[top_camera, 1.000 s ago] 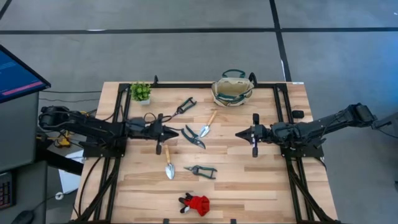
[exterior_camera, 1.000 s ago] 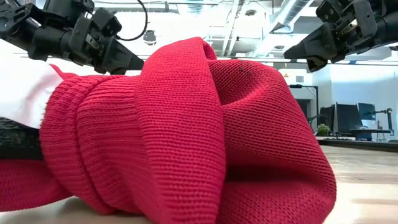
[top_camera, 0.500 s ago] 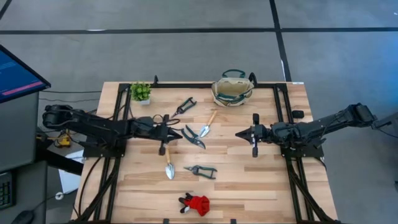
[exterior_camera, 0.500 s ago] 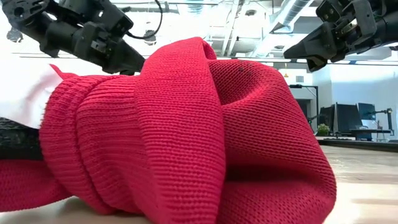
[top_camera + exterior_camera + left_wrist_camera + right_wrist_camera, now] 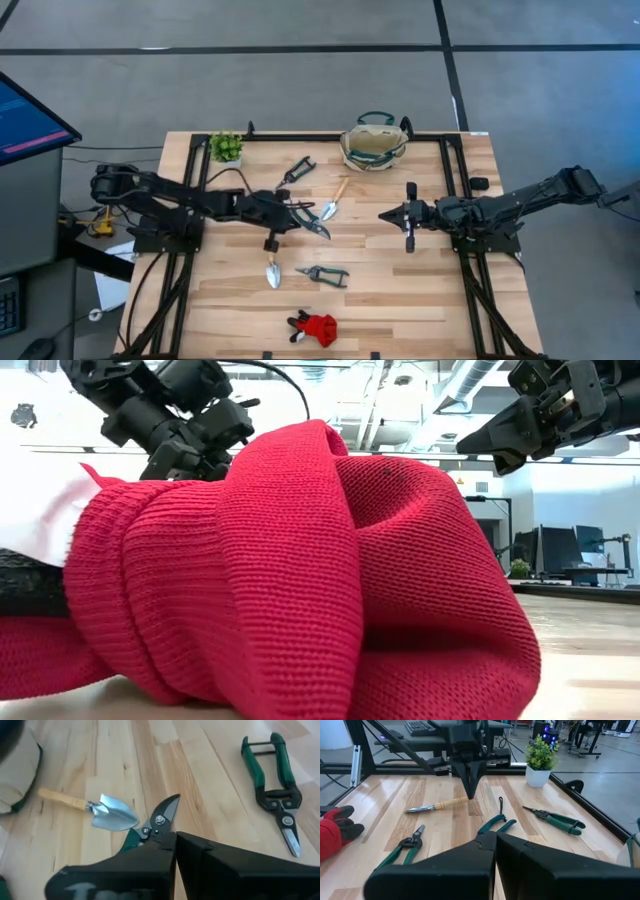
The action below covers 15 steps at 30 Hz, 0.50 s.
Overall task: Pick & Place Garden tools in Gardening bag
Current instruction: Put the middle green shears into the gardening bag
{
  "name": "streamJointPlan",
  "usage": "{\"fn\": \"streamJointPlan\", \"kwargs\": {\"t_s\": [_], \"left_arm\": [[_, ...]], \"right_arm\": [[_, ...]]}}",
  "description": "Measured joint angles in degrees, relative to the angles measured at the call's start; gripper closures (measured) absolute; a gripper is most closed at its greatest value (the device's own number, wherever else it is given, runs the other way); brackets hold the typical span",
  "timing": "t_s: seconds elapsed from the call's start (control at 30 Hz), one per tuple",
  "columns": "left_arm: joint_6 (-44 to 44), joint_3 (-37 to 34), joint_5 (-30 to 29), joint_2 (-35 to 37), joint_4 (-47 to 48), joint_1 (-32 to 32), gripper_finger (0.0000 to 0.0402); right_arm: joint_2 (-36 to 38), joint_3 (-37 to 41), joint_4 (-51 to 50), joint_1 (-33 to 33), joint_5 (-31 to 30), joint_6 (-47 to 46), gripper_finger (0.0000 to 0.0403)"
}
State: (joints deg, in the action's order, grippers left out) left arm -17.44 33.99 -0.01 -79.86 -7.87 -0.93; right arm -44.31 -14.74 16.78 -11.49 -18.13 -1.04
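Note:
My left gripper (image 5: 299,212) (image 5: 176,836) is shut and slants down just over the pivot of the green-handled shears (image 5: 314,224) (image 5: 161,818) at mid-table, holding nothing. My right gripper (image 5: 385,215) (image 5: 496,836) is shut and waits level, right of centre. Flat on the wood lie a wooden-handled trowel (image 5: 335,198) (image 5: 107,813), a second trowel (image 5: 271,264), green snips (image 5: 297,170) (image 5: 276,795), small pruners (image 5: 325,274) and the red-and-black bundle (image 5: 315,327). The beige gardening bag (image 5: 373,143) stands at the far edge.
A small potted plant (image 5: 226,147) stands at the far left corner. Black frame rails (image 5: 455,160) run along the table's sides. In the low view the red bundle (image 5: 300,580) fills the front and hides the table. Bare wood (image 5: 400,290) lies at the near right.
My left gripper has reached toward the table's right edge, from beside the second trowel's handle to above the shears. It has tipped from nearly level to slanting downward and has rolled somewhat. It stays shut. No tool has moved.

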Motion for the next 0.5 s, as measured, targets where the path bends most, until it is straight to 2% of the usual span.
{"fn": "streamJointPlan", "kwargs": {"t_s": [0.23, 0.5], "left_arm": [[-7.1, 1.5, -1.5, 0.1, 0.6, -0.5, 0.0400], [-7.6, 1.6, -3.5, -0.8, 3.0, -2.4, 0.0400]], "right_arm": [[0.0, 0.0, 0.0, 0.0, 0.0, 0.0, 0.0402], [0.0, 0.0, 0.0, 0.0, 0.0, 0.0, 0.0402]]}}
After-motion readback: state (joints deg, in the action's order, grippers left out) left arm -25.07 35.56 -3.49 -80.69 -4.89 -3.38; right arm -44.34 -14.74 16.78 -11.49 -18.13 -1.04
